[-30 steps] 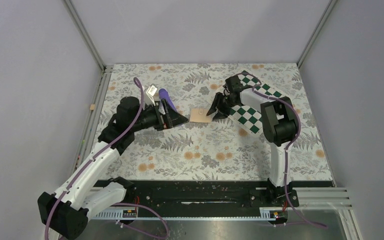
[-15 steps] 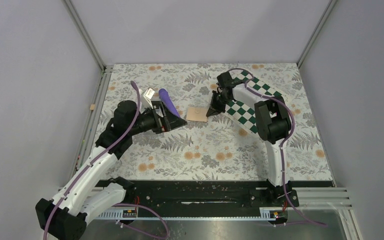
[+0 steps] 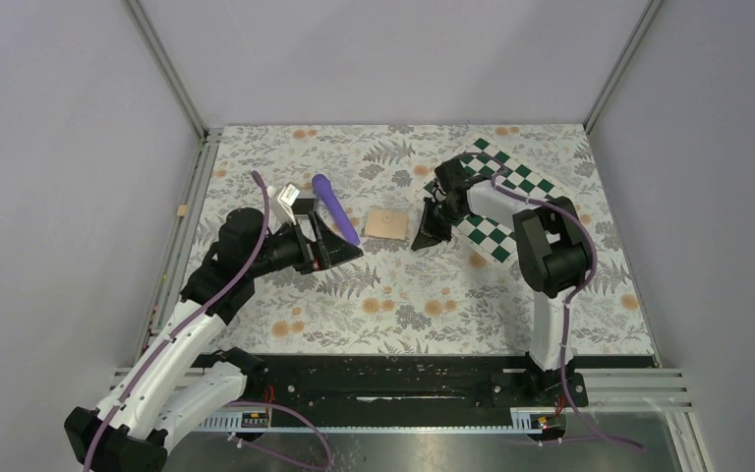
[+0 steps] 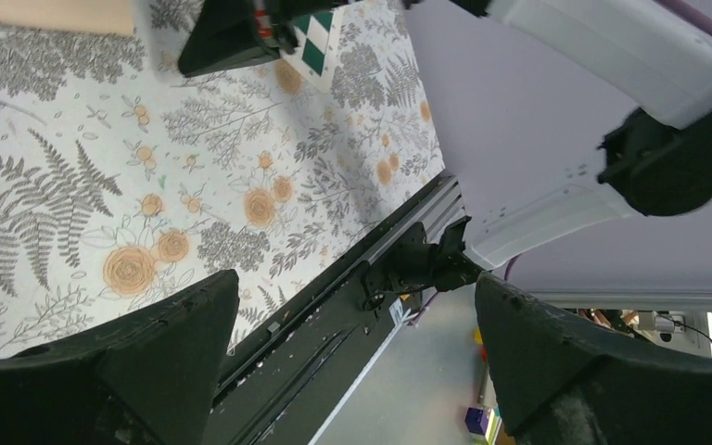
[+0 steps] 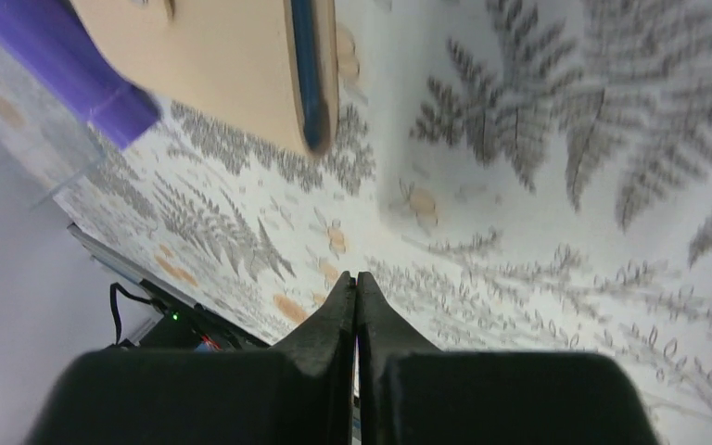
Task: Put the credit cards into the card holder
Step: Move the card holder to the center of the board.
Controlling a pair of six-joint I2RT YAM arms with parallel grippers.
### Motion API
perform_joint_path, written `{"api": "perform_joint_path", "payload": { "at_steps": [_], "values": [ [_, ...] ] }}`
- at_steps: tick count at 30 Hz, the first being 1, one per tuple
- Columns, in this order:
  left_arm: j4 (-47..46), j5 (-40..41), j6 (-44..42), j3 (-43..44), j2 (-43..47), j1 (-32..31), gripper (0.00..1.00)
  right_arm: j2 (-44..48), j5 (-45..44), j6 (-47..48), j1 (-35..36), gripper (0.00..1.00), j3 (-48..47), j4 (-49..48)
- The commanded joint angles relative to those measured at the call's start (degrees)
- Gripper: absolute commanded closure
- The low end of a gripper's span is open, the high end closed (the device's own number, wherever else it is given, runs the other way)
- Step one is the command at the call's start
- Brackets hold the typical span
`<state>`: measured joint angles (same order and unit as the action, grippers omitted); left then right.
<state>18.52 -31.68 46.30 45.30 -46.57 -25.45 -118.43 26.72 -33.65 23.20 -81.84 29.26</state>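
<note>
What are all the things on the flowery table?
card holder: one, tan, middle of the tablecloth
purple stick: one, purple, left of the card holder
clear box: one, see-through, left of the purple stick
checkered board: one, green and white, right of the card holder
tablecloth: one, flowery grey and orange, under everything
left gripper: one, black, open, empty
right gripper: one, black, shut, empty, beside the card holder
</note>
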Motion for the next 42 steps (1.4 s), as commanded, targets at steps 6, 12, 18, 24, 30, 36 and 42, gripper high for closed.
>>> {"api": "perform_joint_path", "payload": {
  "at_steps": [6,12,18,24,30,36,42],
  "values": [
    [4.7,6.0,-3.7,3.5,-7.0,-0.1,0.01,12.5,2.3,0.7,0.7,0.78,10.0,-5.2],
    [6.7,9.1,-5.6,12.8,-27.1,-0.1,0.11,9.8,3.6,-0.5,0.6,0.52,7.3,-5.3],
    [8.1,11.7,-8.5,26.3,-47.9,-0.2,0.38,5.7,3.5,-3.2,0.3,0.42,2.7,-5.2],
    [11.3,17.6,-9.3,37.5,-62.2,-0.2,0.45,-0.1,4.1,-7.2,-0.8,0.42,-2.5,-3.7],
    [11.2,23.6,-7.5,39.9,-65.9,-0.1,0.45,-2.5,4.1,-9.3,-0.9,0.42,-5.0,-3.7],
    [12.1,23.1,-7.8,43.5,-71.0,-0.1,0.45,-4.9,3.4,-11.1,-0.9,0.43,-8.2,-2.7],
    [12.3,17.4,-6.7,46.2,-76.1,-0.1,0.45,-8.5,4.0,-11.6,-0.9,0.45,-12.1,-0.8]
  ]
}}
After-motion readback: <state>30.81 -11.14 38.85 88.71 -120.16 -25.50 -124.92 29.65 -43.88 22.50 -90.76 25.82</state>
